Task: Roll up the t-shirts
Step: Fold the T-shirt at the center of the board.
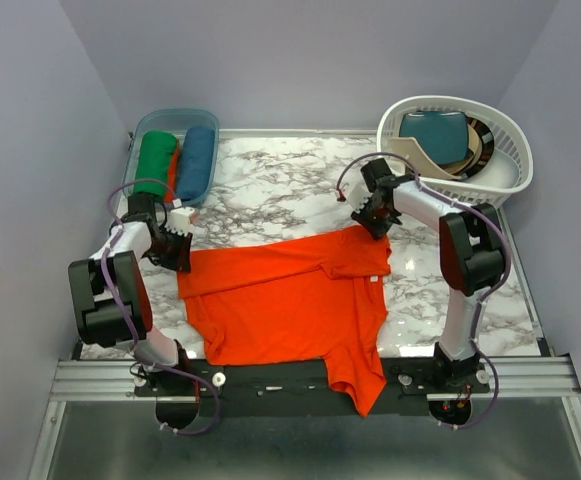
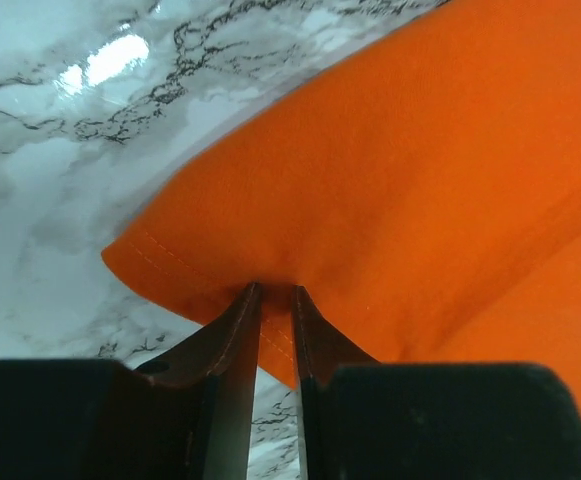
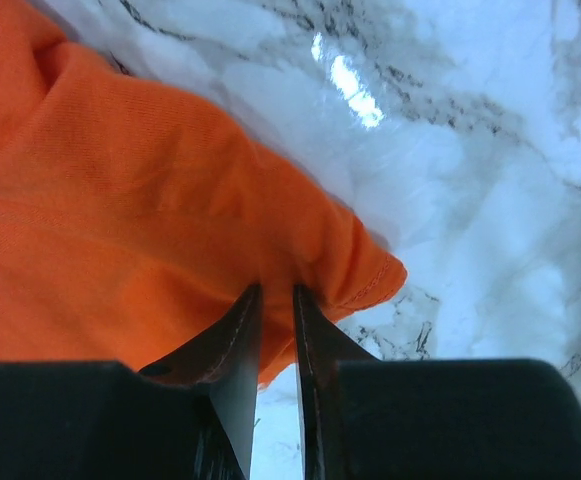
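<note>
Orange-red, bright and unprinted: a soft short-sleeved orange-red t-shirt (image 1: 288, 300) lies spread across the near middle of the glossy grey-veined marble table (image 1: 270, 190), one part of it drooping over the near edge onto the black rail. Both arms are on it at once, and that looks deliberate, since a wide floppy cloth needs both far corners controlled together if the roll is to come out straight. The left gripper (image 1: 180, 258) is down at the far left corner, and its wrist view shows the jaws pressed almost together with the stitched hem nipped between them. The right gripper (image 1: 375, 226) mirrors it at the far right corner, its jaws likewise pinching a bunched corner of cloth. Along the far edge the fabric sits doubled over in a narrow band running from one pincer to the other, with soft creases across it; the rest lies flat and fairly smooth. I'd call this the very start of the roll. Far left, a clear blue plastic tub (image 1: 170, 113) holds a green roll (image 1: 153, 160) and a blue roll (image 1: 197, 160); far right stands a white slatted laundry basket (image 1: 500, 120).
</note>
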{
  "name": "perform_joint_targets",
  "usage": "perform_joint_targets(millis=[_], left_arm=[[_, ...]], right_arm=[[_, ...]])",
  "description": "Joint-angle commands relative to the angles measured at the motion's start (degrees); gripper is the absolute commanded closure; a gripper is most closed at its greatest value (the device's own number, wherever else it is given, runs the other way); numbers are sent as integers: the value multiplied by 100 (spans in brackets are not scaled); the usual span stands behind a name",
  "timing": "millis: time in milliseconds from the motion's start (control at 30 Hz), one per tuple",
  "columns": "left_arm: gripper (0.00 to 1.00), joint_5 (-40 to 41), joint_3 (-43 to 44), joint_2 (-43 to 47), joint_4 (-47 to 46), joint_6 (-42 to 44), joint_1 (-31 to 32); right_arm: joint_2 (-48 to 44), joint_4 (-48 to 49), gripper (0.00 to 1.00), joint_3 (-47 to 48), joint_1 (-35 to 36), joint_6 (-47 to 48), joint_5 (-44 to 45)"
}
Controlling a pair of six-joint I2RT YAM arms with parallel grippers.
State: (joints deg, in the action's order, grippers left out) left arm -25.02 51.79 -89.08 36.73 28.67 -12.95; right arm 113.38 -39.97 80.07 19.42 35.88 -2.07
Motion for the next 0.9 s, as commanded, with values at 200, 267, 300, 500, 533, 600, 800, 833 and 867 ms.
perform_joint_targets(millis=[200, 267, 300, 500, 533, 600, 800, 833, 867], left_arm=[[76, 533, 682, -768, 115, 473, -41], [76, 542, 823, -917, 115, 535, -50], [76, 515, 954, -962, 132, 561, -67], [71, -160, 1412, -849, 659, 684, -129], [69, -231, 1421, -778, 677, 684, -129], [66, -328, 1430, -567, 713, 676, -129], [64, -364, 1597, -400, 862, 570, -120], [64, -364, 1597, -374, 853, 553, -120], [64, -329, 1589, -313, 879, 561, -103]], right_arm=[[-650, -442, 76, -1089, 176, -432, 347], [-992, -486, 77, -1415, 404, -572, 303], [-1098, -529, 77, -1476, 474, -617, 242], [-1617, -503, 76, -1039, 449, -635, 567], [-1591, -538, 75, -890, 292, -652, 532], [-1425, -548, 71, -617, 177, -731, 514], [-924, -240, 67, -537, -43, -775, 567], [-880, -214, 66, -519, -96, -741, 567], [-818, -213, 66, -502, -105, -705, 558]])
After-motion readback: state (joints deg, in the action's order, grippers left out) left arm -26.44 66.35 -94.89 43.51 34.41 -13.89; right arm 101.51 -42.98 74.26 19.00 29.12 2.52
